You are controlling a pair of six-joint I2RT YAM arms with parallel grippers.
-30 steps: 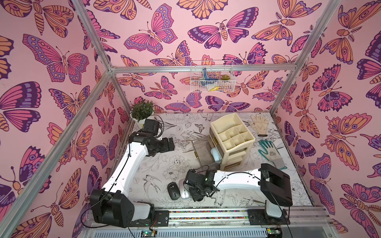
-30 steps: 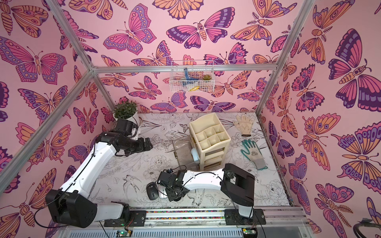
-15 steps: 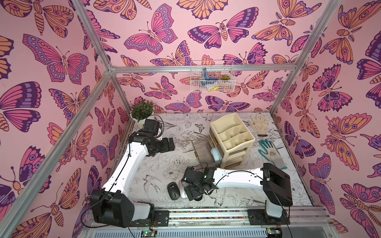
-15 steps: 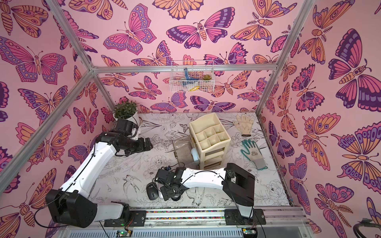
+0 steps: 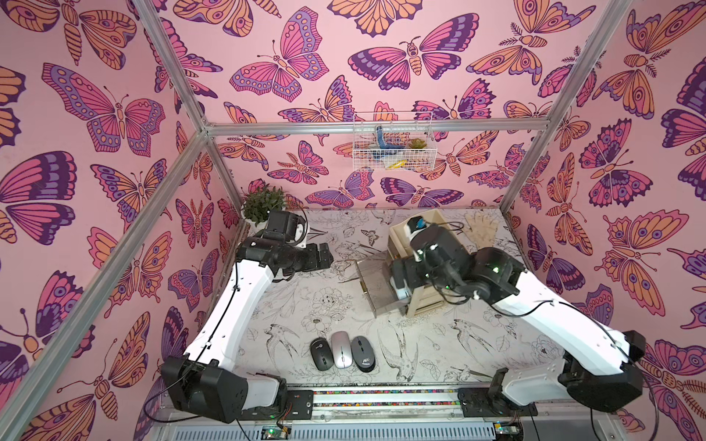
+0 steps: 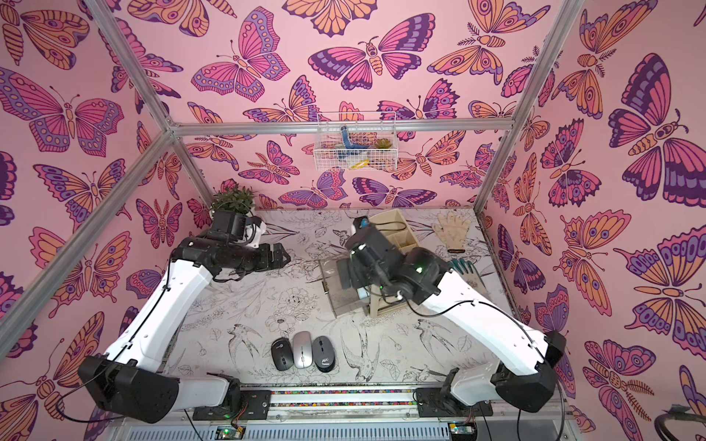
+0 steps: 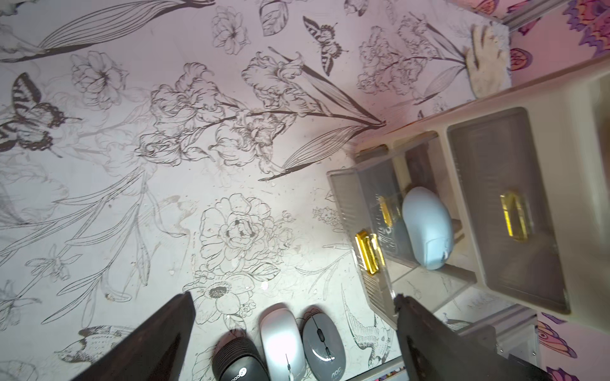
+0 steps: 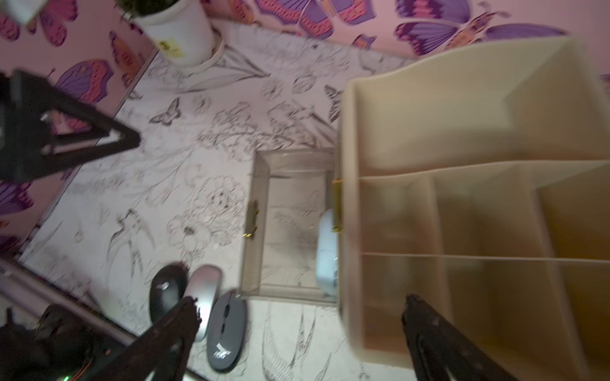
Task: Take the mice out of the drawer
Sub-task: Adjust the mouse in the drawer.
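As R claw (image 8: 301,298) gapes, blue mouse (image 8: 326,250) lies below.

Potted plant (image 5: 263,202) in corner, wire basket (image 5: 359,160) on wall, pale glove (image 5: 481,225), green glove (image 6: 462,265), floral tabletop (image 5: 305,305)

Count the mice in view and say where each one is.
4. A black mouse, a silver mouse and a dark grey mouse lie side by side on the table. A pale blue mouse sits in the open drawer. More may be hidden further inside.
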